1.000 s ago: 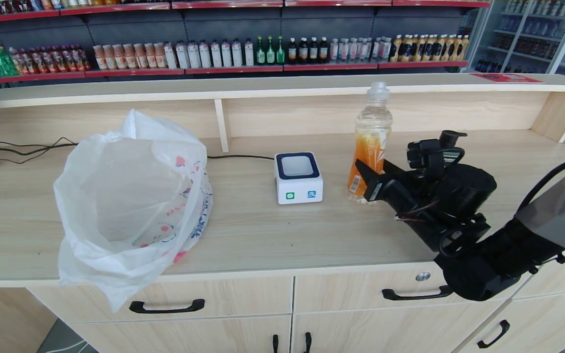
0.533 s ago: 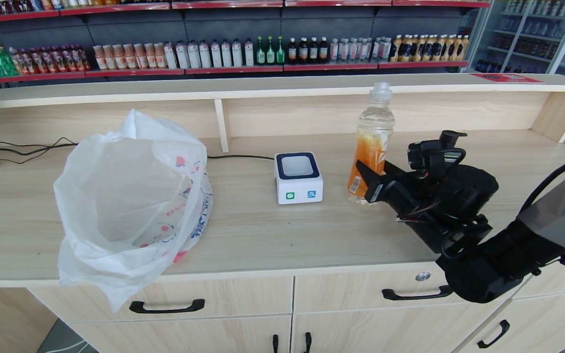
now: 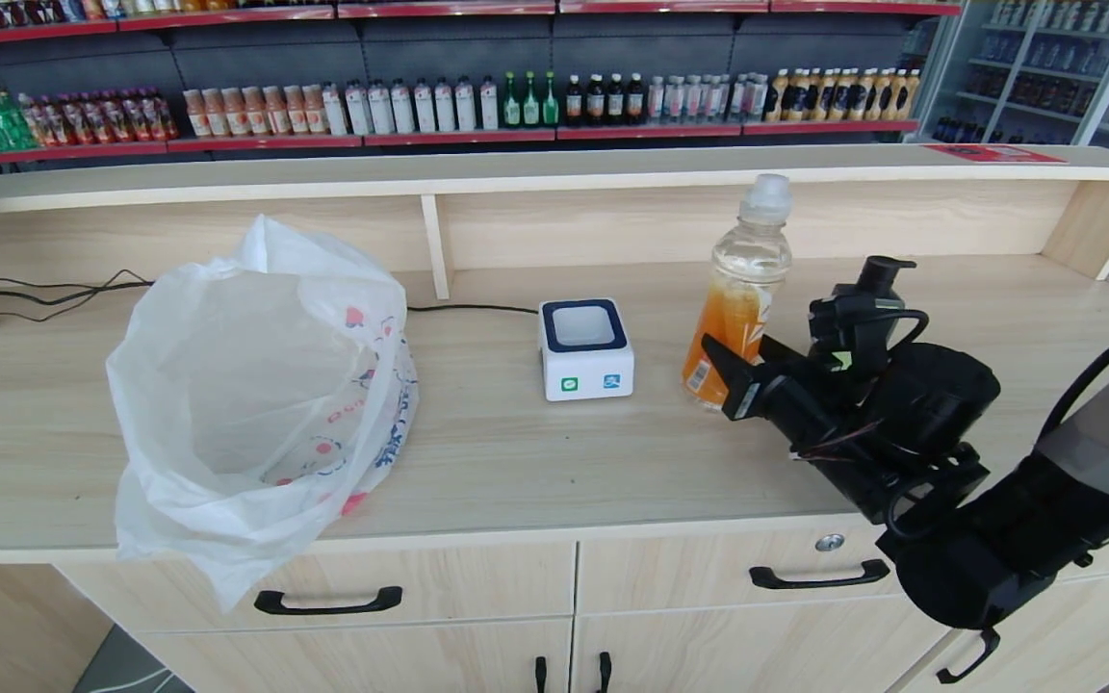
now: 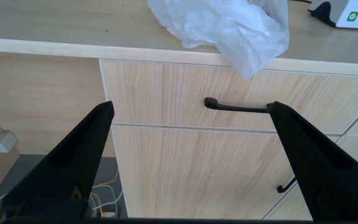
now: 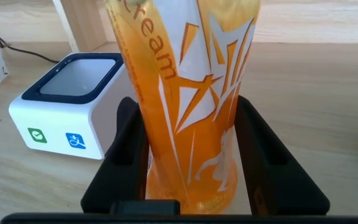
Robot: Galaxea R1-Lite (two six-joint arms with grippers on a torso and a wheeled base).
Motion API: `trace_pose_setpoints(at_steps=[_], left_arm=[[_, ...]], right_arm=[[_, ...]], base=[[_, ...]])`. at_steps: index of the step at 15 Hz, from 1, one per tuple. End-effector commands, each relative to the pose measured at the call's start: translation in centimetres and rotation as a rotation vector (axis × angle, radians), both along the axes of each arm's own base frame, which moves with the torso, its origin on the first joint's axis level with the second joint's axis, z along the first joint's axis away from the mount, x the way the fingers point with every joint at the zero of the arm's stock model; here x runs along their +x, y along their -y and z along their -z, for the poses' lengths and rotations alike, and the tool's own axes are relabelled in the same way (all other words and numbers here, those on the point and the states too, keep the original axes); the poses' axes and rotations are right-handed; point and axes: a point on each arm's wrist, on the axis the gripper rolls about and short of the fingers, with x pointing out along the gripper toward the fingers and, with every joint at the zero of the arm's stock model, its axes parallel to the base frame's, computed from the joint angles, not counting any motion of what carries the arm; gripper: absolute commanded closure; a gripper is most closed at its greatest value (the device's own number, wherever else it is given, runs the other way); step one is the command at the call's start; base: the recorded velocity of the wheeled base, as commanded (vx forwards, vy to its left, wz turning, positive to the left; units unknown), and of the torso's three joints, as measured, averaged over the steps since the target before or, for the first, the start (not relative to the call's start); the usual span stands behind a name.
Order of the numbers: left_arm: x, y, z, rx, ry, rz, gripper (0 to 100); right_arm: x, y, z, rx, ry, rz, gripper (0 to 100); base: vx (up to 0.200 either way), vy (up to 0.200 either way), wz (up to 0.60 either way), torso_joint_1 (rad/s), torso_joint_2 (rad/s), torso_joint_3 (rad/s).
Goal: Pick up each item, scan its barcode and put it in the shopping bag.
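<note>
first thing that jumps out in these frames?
The orange drink bottle, tilted and clamped low on its body by the right gripper, at the right of the wooden counter. Just beside it on its left sits the white scanner, and further left the white shopping bag stands open, spilling over the counter's front edge.

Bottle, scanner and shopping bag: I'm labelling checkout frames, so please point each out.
bottle [image 3: 735, 318], head view, orange label at mid-body
scanner [image 3: 586, 377], head view, white front face
shopping bag [image 3: 376, 385], head view, printed side wall
</note>
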Motion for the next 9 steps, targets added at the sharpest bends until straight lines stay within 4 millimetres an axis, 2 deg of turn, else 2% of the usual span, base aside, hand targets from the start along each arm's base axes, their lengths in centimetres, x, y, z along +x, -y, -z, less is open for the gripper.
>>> trace_pose_setpoints(at_steps=[1, 6, 7, 9], left_arm=[[0.0, 0.0, 0.0, 0.000, 0.000, -0.001, 0], [0.0, 0.0, 0.0, 0.000, 0.000, -0.001, 0], [0.0, 0.0, 0.0, 0.000, 0.000, -0.001, 0], [0.0, 0.0, 0.0, 0.001, 0.000, -0.001, 0]], right_arm=[[-0.3, -0.2, 0.1, -0.001, -0.004, -0.007, 100], [-1.4, -0.1, 1.2, -0.005, -0.019, -0.004, 100], [-1.5, -0.1, 1.4, -0.007, -0.028, -0.008, 0], [-1.7, -0.1, 1.4, -0.011, -0.032, -0.010, 0]], base=[[0.000, 0.000, 0.00, 0.000, 0.00, 0.000], [0.000, 0.000, 0.00, 0.000, 0.00, 0.000], [0.000, 0.000, 0.00, 0.000, 0.00, 0.000], [0.000, 0.000, 0.00, 0.000, 0.00, 0.000]])
